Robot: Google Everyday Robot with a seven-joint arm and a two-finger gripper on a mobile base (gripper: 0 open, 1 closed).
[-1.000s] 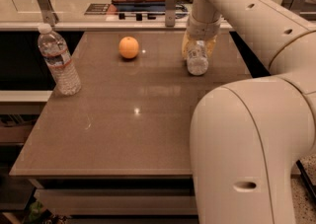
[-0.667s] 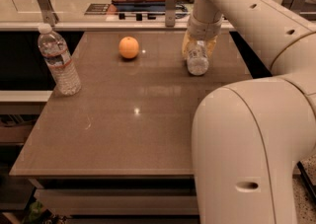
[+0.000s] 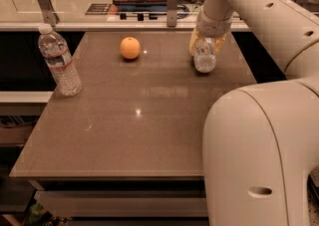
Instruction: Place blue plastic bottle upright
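Blue plastic bottle (image 3: 205, 59) at far-right part of counter (image 3: 149, 120), tilted, lower end on surface. Arm's gripper (image 3: 206, 46) right above it; jaws clamped round bottle's upper body. Orange (image 3: 130, 48) & taller bottle (image 3: 60, 60) well apart, to left.

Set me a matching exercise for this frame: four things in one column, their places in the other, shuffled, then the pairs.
1. blue plastic bottle
2. taller bottle
3. orange
4. pincer

A. far middle of the table
B. at the end of the arm, over a bottle
C. upright at the table's left edge
D. far right of the table, directly under the pincer

Pairs: 1-D, 2-C, 3-A, 4-B.
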